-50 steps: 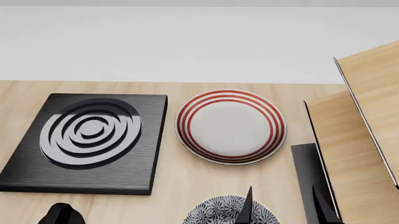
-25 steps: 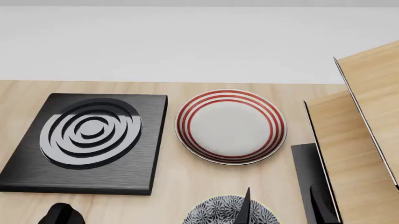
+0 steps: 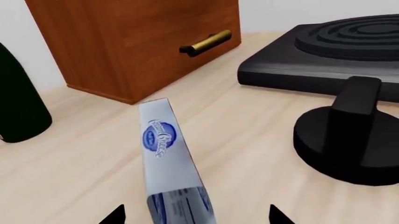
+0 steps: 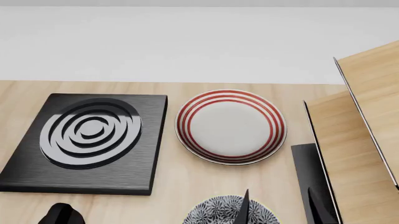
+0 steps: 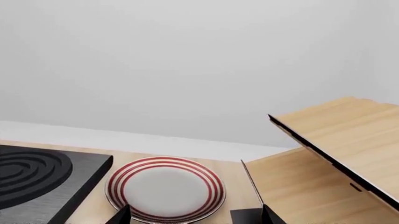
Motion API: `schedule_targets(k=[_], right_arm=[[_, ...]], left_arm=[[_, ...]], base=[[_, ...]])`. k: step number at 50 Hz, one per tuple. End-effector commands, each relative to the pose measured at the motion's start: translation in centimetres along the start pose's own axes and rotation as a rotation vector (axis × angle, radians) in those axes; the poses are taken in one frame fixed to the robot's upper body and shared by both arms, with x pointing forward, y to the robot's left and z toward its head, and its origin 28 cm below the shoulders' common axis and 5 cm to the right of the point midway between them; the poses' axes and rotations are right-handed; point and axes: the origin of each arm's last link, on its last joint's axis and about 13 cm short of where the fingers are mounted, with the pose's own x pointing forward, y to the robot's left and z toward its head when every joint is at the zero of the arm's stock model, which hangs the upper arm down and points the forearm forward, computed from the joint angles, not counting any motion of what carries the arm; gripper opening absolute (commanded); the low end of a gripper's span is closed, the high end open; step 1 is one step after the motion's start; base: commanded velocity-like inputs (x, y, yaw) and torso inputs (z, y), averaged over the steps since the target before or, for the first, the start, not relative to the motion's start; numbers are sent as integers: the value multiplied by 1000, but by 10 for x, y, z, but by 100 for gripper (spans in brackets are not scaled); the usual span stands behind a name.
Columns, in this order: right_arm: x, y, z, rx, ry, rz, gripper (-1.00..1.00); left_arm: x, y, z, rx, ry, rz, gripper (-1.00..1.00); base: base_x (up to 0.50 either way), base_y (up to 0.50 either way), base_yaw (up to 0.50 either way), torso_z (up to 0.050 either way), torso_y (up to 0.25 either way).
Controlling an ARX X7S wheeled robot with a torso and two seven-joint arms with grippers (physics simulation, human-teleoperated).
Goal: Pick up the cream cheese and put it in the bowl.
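The cream cheese [image 3: 167, 158], a light, stiff, smooth box, lies flat on the tabletop [image 3: 249, 130] between the left gripper's [image 3: 196, 217] wide-open, empty fingers [image 3: 115, 215]; best pinched across its narrow sides.

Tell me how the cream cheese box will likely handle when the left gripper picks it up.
The cream cheese is a slim, flat-sided carton, so it probably feels light and fairly stiff, though hard squeezing might dent it. Its faces look smooth, so it could slip. With no rounded sides, it shouldn't roll on the table.
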Motion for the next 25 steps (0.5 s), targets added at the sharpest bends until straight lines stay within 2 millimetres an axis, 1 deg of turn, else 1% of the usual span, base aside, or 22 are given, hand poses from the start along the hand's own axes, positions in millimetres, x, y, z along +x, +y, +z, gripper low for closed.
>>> schedule_targets(k=[1, 14, 25], right_arm=[[0, 1, 0, 0, 2, 2, 100], [0, 1, -2, -3, 5, 2, 100], [0, 0, -1, -4, 5, -1, 100]], left_arm=[[4, 3, -4, 29, 35, 27, 100], [10, 2, 2, 28, 18, 47, 100], [13, 0, 3, 22, 26, 46, 100]], base=[[0, 0, 0, 0, 0], [2, 1, 0, 0, 0], [0, 0, 0, 0, 0]])
